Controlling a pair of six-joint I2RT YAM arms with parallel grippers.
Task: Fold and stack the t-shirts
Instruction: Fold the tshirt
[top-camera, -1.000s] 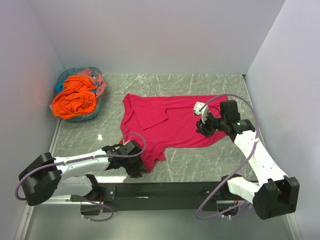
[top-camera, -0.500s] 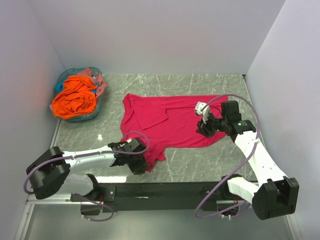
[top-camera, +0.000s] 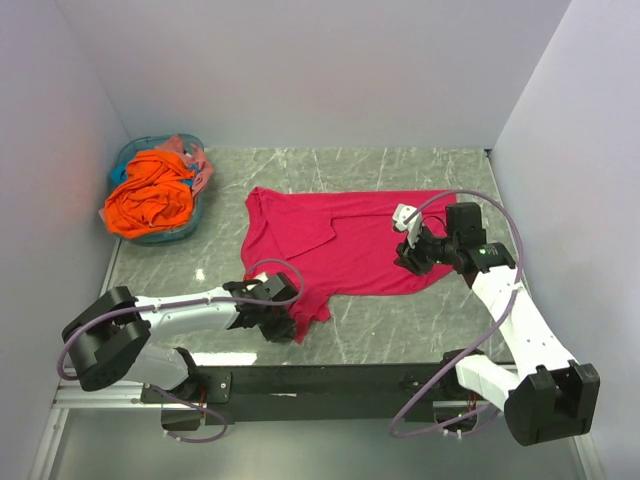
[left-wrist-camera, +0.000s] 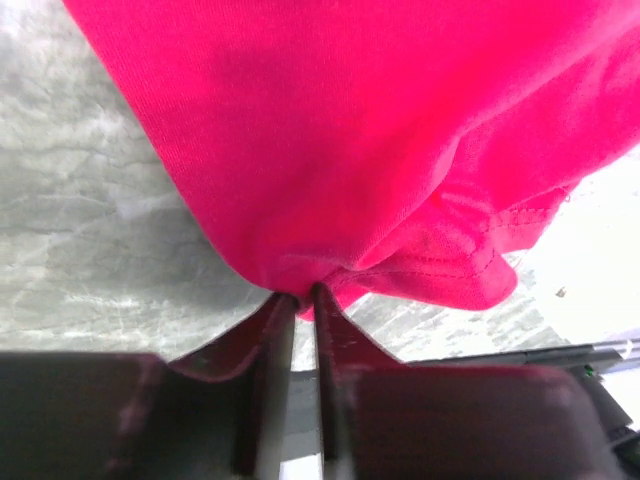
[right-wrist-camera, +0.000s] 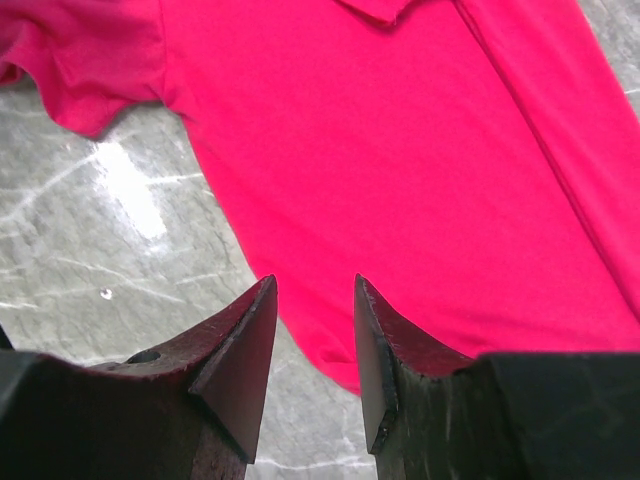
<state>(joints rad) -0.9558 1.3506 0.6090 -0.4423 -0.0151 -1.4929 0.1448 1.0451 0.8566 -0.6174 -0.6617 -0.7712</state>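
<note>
Now starting the next fold: pinching the near-left corner of the crimson-pink t-shirt (top-camera: 340, 250) in the left gripper (left-wrist-camera: 300, 292), narrow on cloth; hovering the right gripper (right-wrist-camera: 315, 285) part-open, empty, over its right edge. Next, probably needs a matching right-hand grasp before lifting. Lies spread mid table (top-camera: 400, 170), lengthwise left to right; collar end unclear.

Grey marbled table (top-camera: 400, 322). Crimson t-shirt (top-camera: 340, 250) lies spread flat on it; near corner bunched between left fingers (left-wrist-camera: 268, 340), opposite side beneath right fingers (right-wrist-camera: 240, 350). Teal basket (top-camera: 120, 168) sits on far-left corner, well beyond left fingers.
</note>
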